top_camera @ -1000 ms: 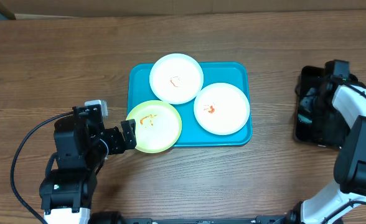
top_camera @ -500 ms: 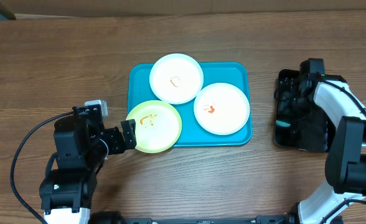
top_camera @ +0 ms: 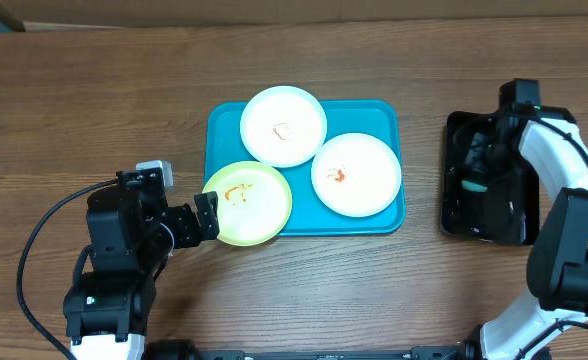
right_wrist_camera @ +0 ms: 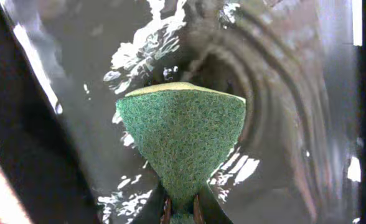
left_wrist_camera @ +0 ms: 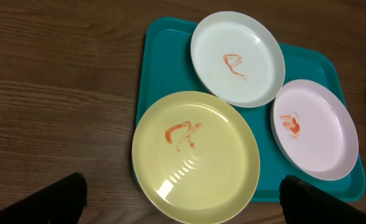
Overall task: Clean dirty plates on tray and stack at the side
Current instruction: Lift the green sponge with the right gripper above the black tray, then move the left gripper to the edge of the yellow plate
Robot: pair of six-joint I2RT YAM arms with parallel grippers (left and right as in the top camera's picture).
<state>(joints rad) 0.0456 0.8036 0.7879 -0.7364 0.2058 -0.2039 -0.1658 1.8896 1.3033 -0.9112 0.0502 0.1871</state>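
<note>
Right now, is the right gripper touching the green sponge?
Touching. The right wrist view shows the right gripper shut on the green sponge, with the sponge's narrow end pinched between the jaws.

**Cropped Claws, a Covered Corner**

The left wrist view cuts the left claw (left_wrist_camera: 184,208) off at its bottom edge: only two dark finger tips (left_wrist_camera: 61,202) show. The yellow-green plate (left_wrist_camera: 195,155) covers the corner of the tray (left_wrist_camera: 164,56) nearest that claw. Right of the tray, the right wrist view crops the fingers of the right claw (right_wrist_camera: 182,213) beneath the green sponge (right_wrist_camera: 182,137), and the frame's edges cut off the black tray (right_wrist_camera: 77,74).
</note>
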